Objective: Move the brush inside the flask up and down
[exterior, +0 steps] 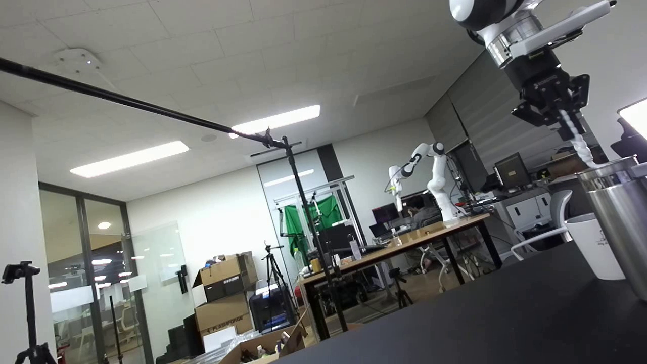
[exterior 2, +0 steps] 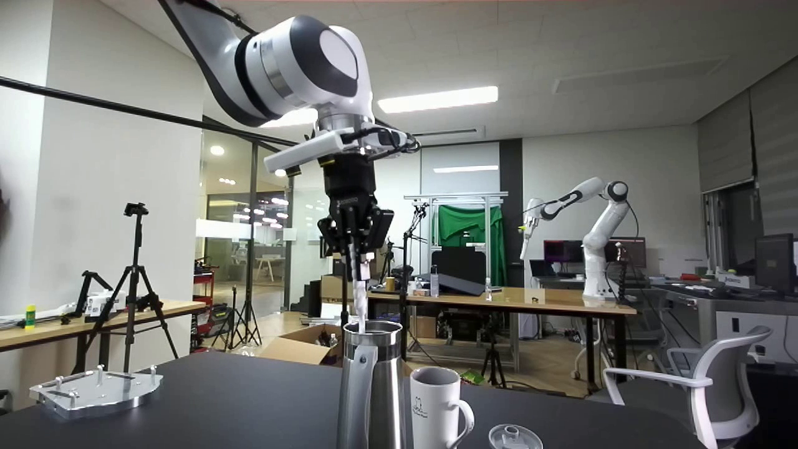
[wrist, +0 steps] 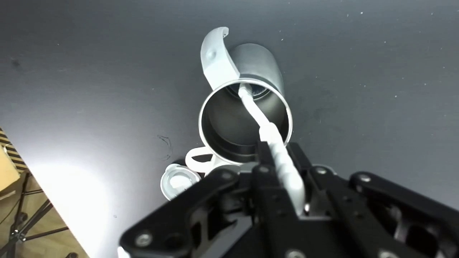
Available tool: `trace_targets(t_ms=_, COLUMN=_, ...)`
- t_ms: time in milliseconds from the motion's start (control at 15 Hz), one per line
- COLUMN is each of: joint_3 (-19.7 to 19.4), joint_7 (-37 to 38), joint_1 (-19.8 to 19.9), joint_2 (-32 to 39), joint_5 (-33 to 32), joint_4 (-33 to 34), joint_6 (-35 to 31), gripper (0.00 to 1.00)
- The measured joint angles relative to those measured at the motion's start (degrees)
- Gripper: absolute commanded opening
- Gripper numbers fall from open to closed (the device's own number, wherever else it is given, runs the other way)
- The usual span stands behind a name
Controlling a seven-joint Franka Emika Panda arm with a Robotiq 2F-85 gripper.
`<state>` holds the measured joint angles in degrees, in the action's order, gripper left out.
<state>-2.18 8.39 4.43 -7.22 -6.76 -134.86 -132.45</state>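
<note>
The flask is a tall brushed-metal cylinder with a side handle. It stands upright on the black table in both exterior views [exterior: 619,222] [exterior 2: 388,399] and shows from above in the wrist view [wrist: 256,59]. The brush has a pale twisted handle and leans into the flask's open mouth in both exterior views [exterior: 581,147] [exterior 2: 360,302]. In the wrist view, the brush [wrist: 255,111] runs down to the flask's inner bottom; its bristles cannot be made out. My gripper [exterior: 566,132] [exterior 2: 355,268] [wrist: 281,147] is above the flask, shut on the upper part of the brush handle.
A white mug [exterior: 590,242] [exterior 2: 430,405] [wrist: 196,165] stands right beside the flask. A clear lid [exterior 2: 514,438] [wrist: 179,182] lies near the mug. A metal plate with posts [exterior 2: 100,393] lies on the black table [exterior 2: 262,408] in an exterior view. A chair [exterior 2: 717,368] stands beyond the table.
</note>
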Motion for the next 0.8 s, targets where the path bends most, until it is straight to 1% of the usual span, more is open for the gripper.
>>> trace_targets(t_ms=67, joint_3=0.1, joint_7=0.0, joint_1=0.0, joint_2=-0.8, joint_5=0.0, joint_4=0.0, joint_6=0.9, gripper=0.40)
trace_targets(t_ms=133, joint_3=0.2, joint_7=-0.1, joint_1=0.0, joint_2=-1.8, joint_5=-0.1, joint_4=0.0, joint_6=2.2, gripper=0.42)
trace_targets(t_ms=267, joint_3=0.4, joint_7=-0.3, joint_1=-0.2, joint_2=-4.4, joint_5=-0.2, joint_4=0.0, joint_6=5.5, gripper=0.54)
trace_targets(t_ms=333, joint_3=0.6, joint_7=-0.5, joint_1=-0.3, joint_2=-5.8, joint_5=-0.2, joint_4=-0.1, joint_6=7.5, gripper=0.62)
trace_targets(t_ms=467, joint_3=1.3, joint_7=-0.8, joint_1=-0.5, joint_2=-8.6, joint_5=-0.3, joint_4=-0.5, joint_6=11.4, gripper=0.74)
trace_targets(t_ms=533, joint_3=1.6, joint_7=-1.0, joint_1=-0.7, joint_2=-9.9, joint_5=-0.4, joint_4=-0.9, joint_6=13.3, gripper=0.57)
trace_targets(t_ms=667, joint_3=1.8, joint_7=-1.0, joint_1=-0.8, joint_2=-10.7, joint_5=-0.3, joint_4=-1.2, joint_6=13.7, gripper=0.71)
trace_targets(t_ms=733, joint_3=1.8, joint_7=-1.0, joint_1=-0.8, joint_2=-10.5, joint_5=-0.3, joint_4=-1.2, joint_6=13.6, gripper=0.74)
trace_targets(t_ms=800, joint_3=1.7, joint_7=-1.0, joint_1=-0.8, joint_2=-10.2, joint_5=-0.3, joint_4=-1.2, joint_6=13.4, gripper=0.75)
